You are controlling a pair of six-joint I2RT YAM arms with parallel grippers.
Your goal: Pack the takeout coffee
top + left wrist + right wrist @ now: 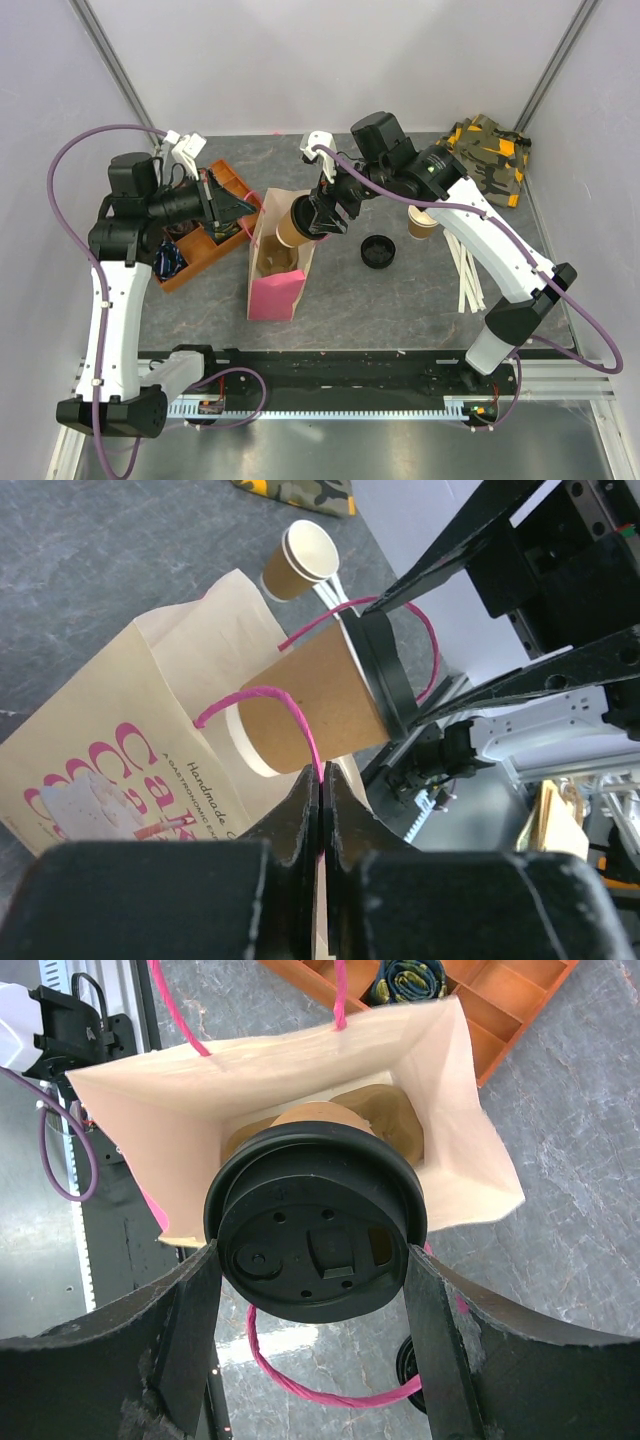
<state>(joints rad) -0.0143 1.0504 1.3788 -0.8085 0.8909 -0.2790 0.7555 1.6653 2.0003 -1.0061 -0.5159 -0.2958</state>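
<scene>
The takeout coffee [291, 226], a tan cup with a black lid [315, 1225], is tilted with its base in the mouth of a cream paper bag [272, 270]. My right gripper [322, 216] is shut on the coffee at the lid, one finger [190, 1320] on each side. My left gripper [238, 207] is shut on the bag's pink string handle [318, 755] and holds the bag open. In the left wrist view the cup [310, 705] hangs over the bag [130, 740].
A loose black lid [378, 251] lies right of the bag. A lidless tan cup [422, 222] lies by white sticks [467, 272]. An orange tray [205, 230] sits to the left, a camouflage cloth [490, 155] at the back right.
</scene>
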